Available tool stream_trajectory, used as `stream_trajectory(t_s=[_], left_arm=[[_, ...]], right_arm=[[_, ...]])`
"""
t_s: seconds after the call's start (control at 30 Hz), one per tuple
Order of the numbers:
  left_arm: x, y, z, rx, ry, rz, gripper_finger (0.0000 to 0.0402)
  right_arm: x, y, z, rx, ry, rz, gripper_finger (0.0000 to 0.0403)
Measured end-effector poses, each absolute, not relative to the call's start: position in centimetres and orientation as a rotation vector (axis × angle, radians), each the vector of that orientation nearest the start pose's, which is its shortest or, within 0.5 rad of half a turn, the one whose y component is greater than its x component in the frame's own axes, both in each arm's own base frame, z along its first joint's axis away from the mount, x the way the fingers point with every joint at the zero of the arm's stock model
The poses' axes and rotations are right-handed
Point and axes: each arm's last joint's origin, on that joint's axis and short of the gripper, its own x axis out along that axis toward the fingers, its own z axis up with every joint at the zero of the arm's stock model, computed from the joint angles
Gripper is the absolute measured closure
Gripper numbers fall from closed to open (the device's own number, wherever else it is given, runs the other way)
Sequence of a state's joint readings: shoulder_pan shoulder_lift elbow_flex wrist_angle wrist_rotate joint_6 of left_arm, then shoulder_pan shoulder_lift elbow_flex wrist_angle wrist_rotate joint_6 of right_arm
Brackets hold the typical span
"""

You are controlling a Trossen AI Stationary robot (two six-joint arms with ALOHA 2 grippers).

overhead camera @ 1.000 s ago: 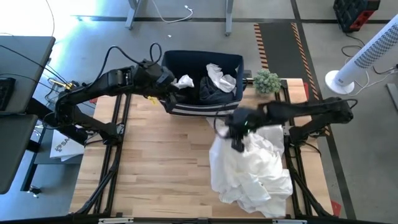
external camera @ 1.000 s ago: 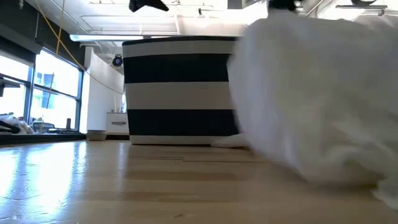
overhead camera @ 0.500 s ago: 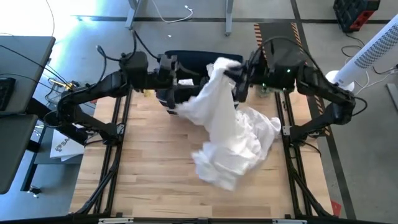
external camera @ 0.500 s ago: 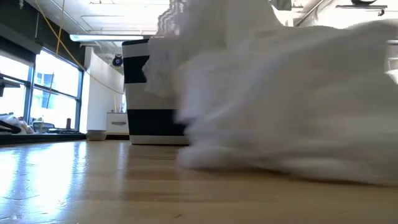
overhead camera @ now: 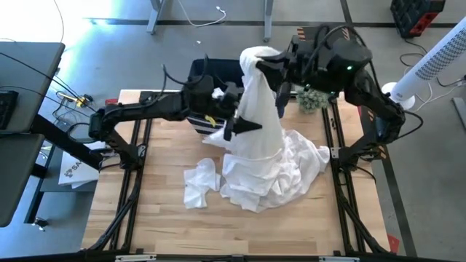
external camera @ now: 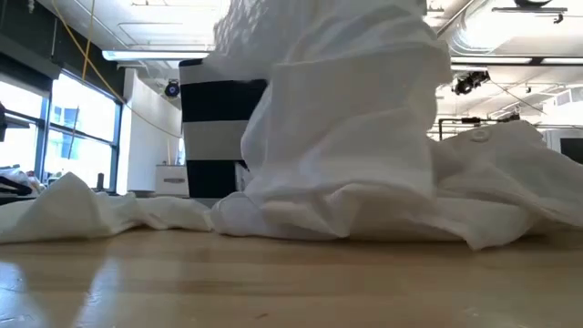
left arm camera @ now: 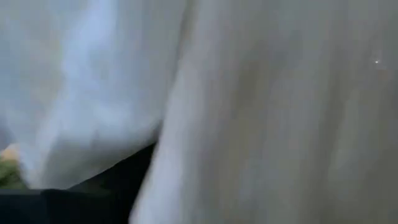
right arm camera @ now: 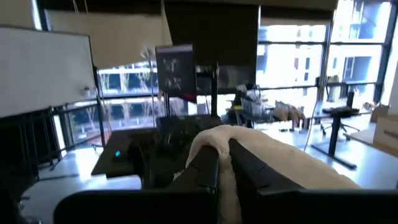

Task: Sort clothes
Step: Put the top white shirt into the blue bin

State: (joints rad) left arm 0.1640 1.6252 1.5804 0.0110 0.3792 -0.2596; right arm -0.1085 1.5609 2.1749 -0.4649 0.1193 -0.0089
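Note:
A large white garment (overhead camera: 262, 138) stands as a tall cone from the table up to my right gripper (overhead camera: 271, 69), which is shut on its top, high beside the navy striped bin (overhead camera: 211, 73). The garment fills much of the low view (external camera: 346, 118). My left gripper (overhead camera: 239, 125) is against the cone's left side, and its wrist view shows mostly white cloth (left arm camera: 267, 112). A smaller white cloth (overhead camera: 200, 182) lies flat on the table left of the heap. More clothes lie inside the bin. My right gripper pinches a bunched fold at the garment's top (right arm camera: 219, 138) between its two fingers (right arm camera: 205, 171), with cloth draped over the fingertips. The fingers lie about level, pointing toward the table's left. The garment hangs below them, its lower part (overhead camera: 291, 171) heaped on the table.
The striped bin (external camera: 219, 137) stands at the table's far edge. A small green plant (overhead camera: 313, 94) sits at the far right corner. A white fan (overhead camera: 429, 65) stands off the table to the right. Bare wood (overhead camera: 167, 218) shows at the near left.
My right gripper has risen from the heap and gone toward the far edge, drawing the garment's top up into a tall cone while its lower part has stayed on the table. My left gripper has moved from the bin toward the garment's side. A small white cloth now lies apart.

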Motion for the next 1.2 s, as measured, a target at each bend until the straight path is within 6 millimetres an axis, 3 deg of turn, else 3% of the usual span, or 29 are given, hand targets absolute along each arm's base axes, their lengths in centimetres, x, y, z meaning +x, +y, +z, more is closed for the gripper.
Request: stream_trajectory(t_s=[0.1,0.17,0.23,0.33,0.4,0.53,0.7,0.9,1.03,1.2], left_arm=[[38.3,4.6,40.8,-0.281,0.039,-0.226,0.0128],[38.5,4.5,40.8,-0.287,0.022,-0.226,0.0164],[38.4,4.6,40.9,-0.289,0.013,-0.211,0.022],[38.0,5.8,41.5,-0.301,-0.024,-0.15,0.0337],[37.4,7.1,42.8,-0.298,-0.066,-0.115,0.0381],[35.8,9.0,47.3,-0.244,-0.175,-0.05,0.0387],[32.1,10.6,53.7,-0.093,-0.271,0.048,0.0394],[27.7,12.9,58.5,0.052,-0.408,0.185,0.0394],[25.2,14.5,60.2,0.177,-0.473,0.286,0.0394],[24.6,17.4,59.4,0.138,-0.426,0.355,0.0395]], right_arm=[[27.0,-3.3,58.2,-0.008,-0.188,-0.228,0.0397],[26.6,-3.2,58.7,-0.007,-0.209,-0.228,0.0397],[26.2,-3.2,59.1,-0.002,-0.226,-0.226,0.0396],[25.7,-2.9,59.7,0.002,-0.256,-0.217,0.0391],[25.5,-2.8,60.0,-0.003,-0.277,-0.216,0.0385],[24.9,-2.8,60.4,0.019,-0.301,-0.216,0.0359],[24.3,-2.7,60.5,0.052,-0.298,-0.215,0.029],[23.0,-2.8,60.8,0.061,-0.3,-0.288,0.0217],[22.4,-2.8,60.9,0.061,-0.293,-0.302,0.0204],[22.2,-2.8,60.6,0.059,-0.256,-0.303,0.0204]])
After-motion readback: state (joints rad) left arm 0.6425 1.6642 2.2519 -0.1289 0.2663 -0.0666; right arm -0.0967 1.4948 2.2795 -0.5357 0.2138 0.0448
